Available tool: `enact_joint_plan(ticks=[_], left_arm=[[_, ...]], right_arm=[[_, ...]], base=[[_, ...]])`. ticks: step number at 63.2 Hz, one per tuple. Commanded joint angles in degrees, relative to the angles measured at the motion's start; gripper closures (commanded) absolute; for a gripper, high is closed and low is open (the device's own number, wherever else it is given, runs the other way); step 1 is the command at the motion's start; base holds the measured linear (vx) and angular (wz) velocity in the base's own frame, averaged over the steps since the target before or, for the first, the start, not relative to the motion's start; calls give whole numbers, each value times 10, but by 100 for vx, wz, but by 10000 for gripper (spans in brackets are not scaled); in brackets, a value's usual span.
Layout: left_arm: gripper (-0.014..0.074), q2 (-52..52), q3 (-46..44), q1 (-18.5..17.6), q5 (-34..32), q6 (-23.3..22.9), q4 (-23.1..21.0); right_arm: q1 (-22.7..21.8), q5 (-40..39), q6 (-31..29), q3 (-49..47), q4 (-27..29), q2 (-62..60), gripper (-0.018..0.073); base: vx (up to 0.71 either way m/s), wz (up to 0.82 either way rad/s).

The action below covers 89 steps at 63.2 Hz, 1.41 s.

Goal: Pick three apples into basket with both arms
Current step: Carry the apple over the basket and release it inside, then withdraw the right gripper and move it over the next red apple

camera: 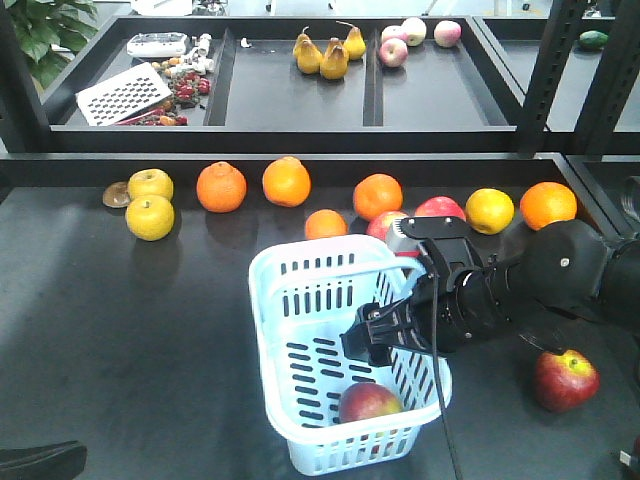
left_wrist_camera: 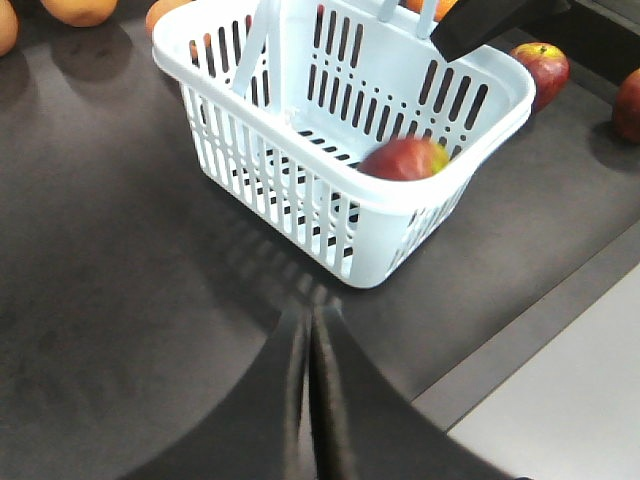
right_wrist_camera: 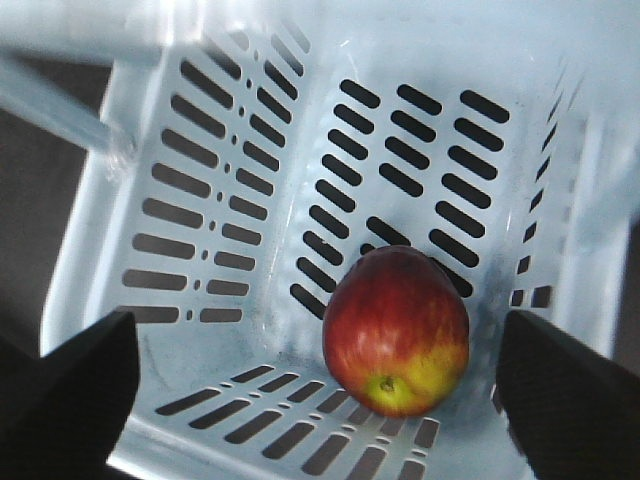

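Note:
The pale blue basket (camera: 262, 275) stands mid-table with its handle swung back. One dark red apple (camera: 368, 403) lies on its floor at the near end. My right gripper (camera: 373, 338) hangs over the basket; in the right wrist view it (right_wrist_camera: 320, 400) is open, and the apple (right_wrist_camera: 397, 330) lies free on the basket (right_wrist_camera: 230, 200) floor between the fingers (right_wrist_camera: 80, 390). A second apple (camera: 565, 380) rests on the table right of the basket, and a third (camera: 440, 209) sits behind my right arm. My left gripper (left_wrist_camera: 311, 335) is shut and empty, well to the left of the basket (left_wrist_camera: 270, 170).
A row of oranges (camera: 286, 181) and yellow fruit (camera: 149, 217) lines the back of the table. Behind it, shelf trays hold pears (camera: 333, 60) and pinkish apples (camera: 393, 51). Black frame posts (camera: 545, 70) rise at the right. The table's front edge (left_wrist_camera: 520, 335) runs close to my left gripper.

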Motion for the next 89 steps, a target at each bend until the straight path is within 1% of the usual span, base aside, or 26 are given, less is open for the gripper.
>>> enact_joint_plan(ticks=[1, 7, 12, 19, 23, 26, 27, 32, 39, 45, 48, 53, 57, 60, 65, 71, 76, 79, 83, 84, 88, 89], left_arm=[[603, -1, -14, 1, -32, -5, -15], [603, -1, -14, 1, -32, -5, -15], [603, -1, -14, 1, -32, -5, -15], [603, -1, -14, 1, -32, -5, -15], [603, -1, -14, 1, -32, -5, -15], [603, -1, -14, 1, -32, -5, -15], [603, -1, -14, 1, -32, -5, -15], [603, -1, -14, 1, -32, -5, -15], [603, -1, -14, 1, -32, -5, -15], [603, -1, -14, 1, -32, -5, -15], [603, -1, -14, 1, -32, -5, -15], [603, -1, -14, 1, -32, -5, -15], [603, -1, -14, 1, -33, -5, -15], [603, -1, -14, 1, -33, -5, -15], [603, -1, -14, 1, -33, -5, -15], [603, -1, -14, 1, -33, -5, -15], [603, -1, -14, 1, -33, -5, -15], [603, -1, -14, 1, -33, -5, -15], [603, -1, -14, 1, -33, -5, -15], [603, -1, -14, 1, -33, -5, -15], [603, -1, -14, 1, -33, -5, -15], [603, -1, -14, 1, -33, -5, -15]], right_arm=[[2, -8, -7, -18, 12, -18, -94], [2, 10, -7, -18, 10, -18, -19], [2, 31, -5, -18, 4, -18, 78], [2, 55, -5, -18, -15, -25, 286], [2, 70, -2, -18, -34, -37, 441], [2, 79, 2, -18, -50, -48, 534], [2, 82, 6, -18, -58, -54, 578], [2, 98, 36, -18, -92, -81, 570], [2, 126, 90, -17, -161, -129, 568], [2, 146, 163, -17, -244, -169, 565], [2, 154, 204, -17, -304, -189, 565], [-2, 171, 266, -17, -386, -214, 565], [-13, 184, 295, -17, -432, -221, 565], [-27, 188, 310, -17, -455, -221, 565], [-53, 177, 309, -17, -463, -220, 564], [-102, 153, 301, -17, -460, -212, 553], [-151, 141, 280, -17, -444, -197, 520], [-176, 134, 264, -17, -420, -183, 492], [-212, 128, 218, -18, -379, -164, 428], [-220, 127, 199, -19, -370, -155, 400], [-253, 125, 153, -24, -330, -122, 307], [-260, 126, 141, -26, -322, -114, 265]], base=[[0, 0], [0, 0], [0, 0], [0, 0], [0, 0], [0, 0], [0, 0], [0, 0], [0, 0], [0, 0], [0, 0], [0, 0], [0, 0], [0, 0], [0, 0], [0, 0], [0, 0], [0, 0], [0, 0], [0, 0], [0, 0], [0, 0]])
